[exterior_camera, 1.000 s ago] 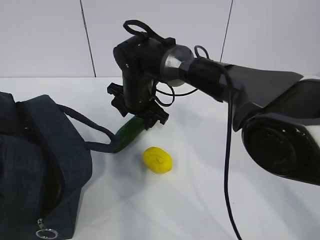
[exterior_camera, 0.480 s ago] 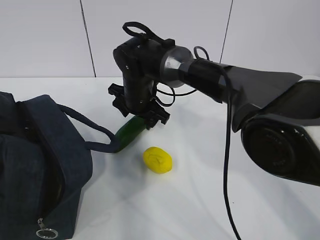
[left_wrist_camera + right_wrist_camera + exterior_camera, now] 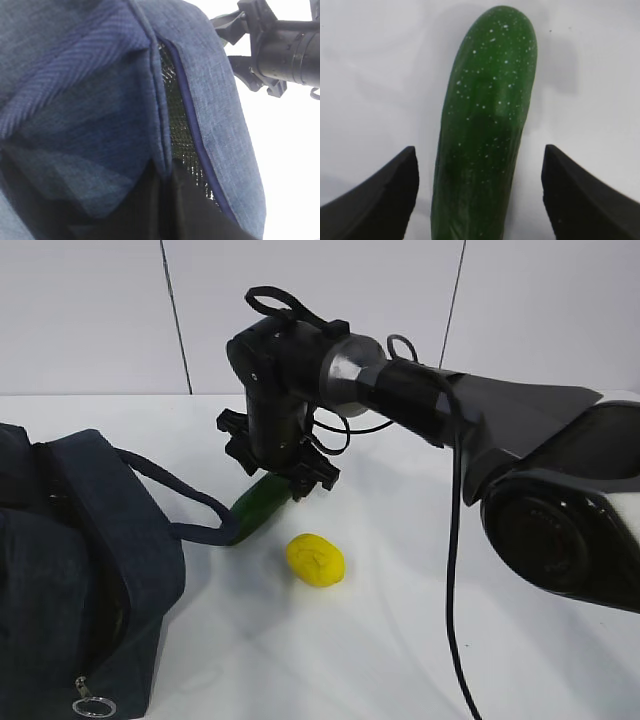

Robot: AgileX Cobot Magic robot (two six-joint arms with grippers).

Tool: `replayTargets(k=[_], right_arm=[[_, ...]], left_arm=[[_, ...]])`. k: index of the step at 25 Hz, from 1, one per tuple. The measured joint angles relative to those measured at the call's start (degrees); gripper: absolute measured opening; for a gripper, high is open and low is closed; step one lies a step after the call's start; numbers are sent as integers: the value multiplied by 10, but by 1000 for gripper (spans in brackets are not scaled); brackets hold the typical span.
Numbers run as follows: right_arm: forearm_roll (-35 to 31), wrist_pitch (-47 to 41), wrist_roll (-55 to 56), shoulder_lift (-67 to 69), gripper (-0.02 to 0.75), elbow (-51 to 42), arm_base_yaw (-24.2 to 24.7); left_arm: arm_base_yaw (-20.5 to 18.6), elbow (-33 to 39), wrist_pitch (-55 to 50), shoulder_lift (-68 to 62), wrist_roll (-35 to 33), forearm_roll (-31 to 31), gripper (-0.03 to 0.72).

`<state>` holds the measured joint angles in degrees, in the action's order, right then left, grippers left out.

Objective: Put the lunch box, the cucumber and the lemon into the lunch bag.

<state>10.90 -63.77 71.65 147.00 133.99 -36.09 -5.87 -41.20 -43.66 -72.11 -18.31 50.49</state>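
The dark green cucumber (image 3: 258, 508) lies on the white table beside the strap handle (image 3: 165, 488) of the navy lunch bag (image 3: 80, 570). My right gripper (image 3: 283, 472) hangs just over its far end, open. In the right wrist view the cucumber (image 3: 485, 125) runs between the two black fingers (image 3: 380, 200) with a gap on each side. The yellow lemon (image 3: 315, 559) rests on the table in front of the cucumber. In the left wrist view my left gripper (image 3: 165, 210) is shut on a fabric fold of the lunch bag (image 3: 100, 100). The lunch box is out of view.
A metal ring pull (image 3: 92, 706) hangs at the bag's lower front corner. The right arm (image 3: 480, 410) reaches in from the right above the table, and it shows past the bag's flap in the left wrist view (image 3: 285, 47). Behind stands a white panelled wall (image 3: 100, 310).
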Motion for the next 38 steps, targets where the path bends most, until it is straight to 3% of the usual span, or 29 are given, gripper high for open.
replayTargets(k=[33,38], right_arm=[[-39,-20,-2,5,570,0,0],[-52,-25,-3,5,522,0,0]], left_arm=[[0,0,0,0,0,6,-6],[0,0,0,0,0,10,-6]])
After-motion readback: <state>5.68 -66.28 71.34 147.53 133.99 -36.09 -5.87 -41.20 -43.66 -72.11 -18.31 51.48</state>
